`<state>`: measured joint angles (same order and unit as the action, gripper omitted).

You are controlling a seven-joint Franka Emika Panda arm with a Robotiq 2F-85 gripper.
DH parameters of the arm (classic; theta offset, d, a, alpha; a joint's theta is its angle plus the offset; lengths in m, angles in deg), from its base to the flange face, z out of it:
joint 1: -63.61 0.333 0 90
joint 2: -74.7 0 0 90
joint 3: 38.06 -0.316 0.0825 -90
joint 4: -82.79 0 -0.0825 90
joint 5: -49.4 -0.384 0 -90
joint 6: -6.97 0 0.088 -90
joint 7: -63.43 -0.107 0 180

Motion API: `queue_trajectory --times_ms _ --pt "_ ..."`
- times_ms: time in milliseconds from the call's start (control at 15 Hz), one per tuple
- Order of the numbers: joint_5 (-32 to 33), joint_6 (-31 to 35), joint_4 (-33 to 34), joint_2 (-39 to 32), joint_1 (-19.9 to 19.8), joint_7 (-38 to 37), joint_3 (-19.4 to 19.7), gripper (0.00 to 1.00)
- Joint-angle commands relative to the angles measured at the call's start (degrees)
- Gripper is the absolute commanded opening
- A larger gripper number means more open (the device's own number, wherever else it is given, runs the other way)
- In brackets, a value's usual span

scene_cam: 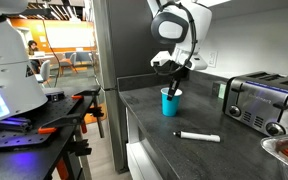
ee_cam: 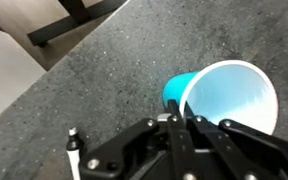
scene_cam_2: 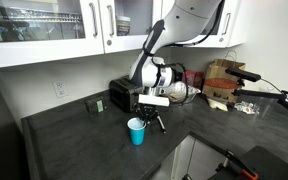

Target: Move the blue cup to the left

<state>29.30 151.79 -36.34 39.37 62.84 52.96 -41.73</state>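
Note:
The blue cup is a small cyan plastic cup standing upright on the dark counter, near the counter's edge; it also shows in the other exterior view. In the wrist view the blue cup lies just ahead of the fingers, its open mouth facing the camera and its inside empty. My gripper comes down from above onto the cup's rim. Its two fingers are nearly together, with the rim's near wall between their tips.
A silver toaster stands at the back of the counter, also seen in the other exterior view. A marker pen lies on the counter close to the cup. The counter's edge drops off beside the cup.

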Motion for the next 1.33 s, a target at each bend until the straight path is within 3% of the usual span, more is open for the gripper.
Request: queue_trajectory --times_ms 0,267,733,1067,1267 --pt "1.27 0.07 -0.3 1.45 1.05 -0.25 0.88 0.01" --pt "3.15 1.63 -4.08 5.25 1.61 2.16 -0.12 0.01" --pt "1.71 4.28 -16.56 13.89 2.96 13.59 -7.61 0.01" --pt "-2.7 8.45 -18.86 12.75 3.63 16.65 -13.78 0.01" --pt "-1.37 11.28 -18.49 10.61 4.37 16.53 -13.41 0.01"
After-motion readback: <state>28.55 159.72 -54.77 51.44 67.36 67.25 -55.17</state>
